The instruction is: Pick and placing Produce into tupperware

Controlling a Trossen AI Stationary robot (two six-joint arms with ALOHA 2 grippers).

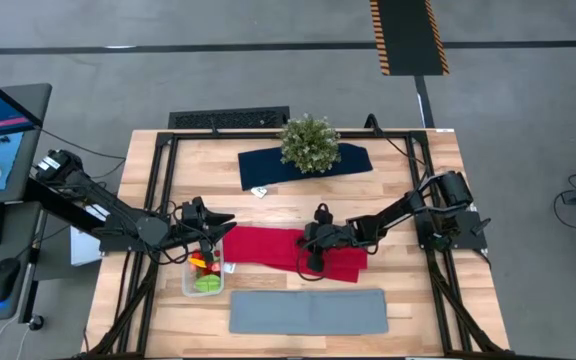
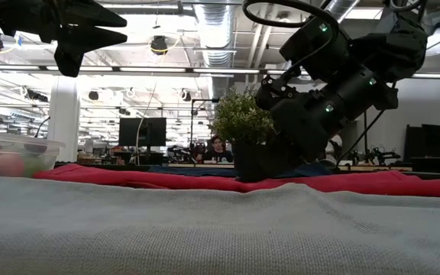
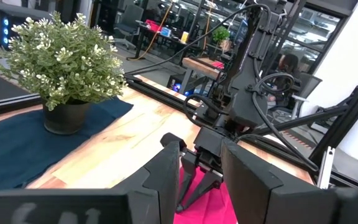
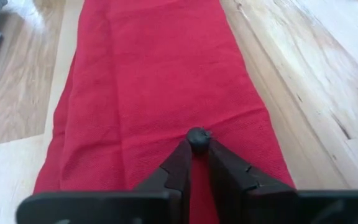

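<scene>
A small dark berry (image 4: 198, 138) is pinched at the tips of the right gripper (image 4: 197, 149) on the red cloth (image 4: 148, 81); it should be lifted straight, kept squeezed, and carried to the tupperware (image 1: 203, 277), over which the left gripper (image 1: 211, 236) hovers, slightly parted.

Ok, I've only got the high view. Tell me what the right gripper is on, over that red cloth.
Observer: The right gripper pinches a small dark round toy berry on the red cloth.
Operator: Now check the left one's fingers.
Observer: The left gripper is open, with nothing between its fingers.
Operator: Give me its height.
Observer: It hangs well above the small clear plastic container, not touching the rim.
</scene>
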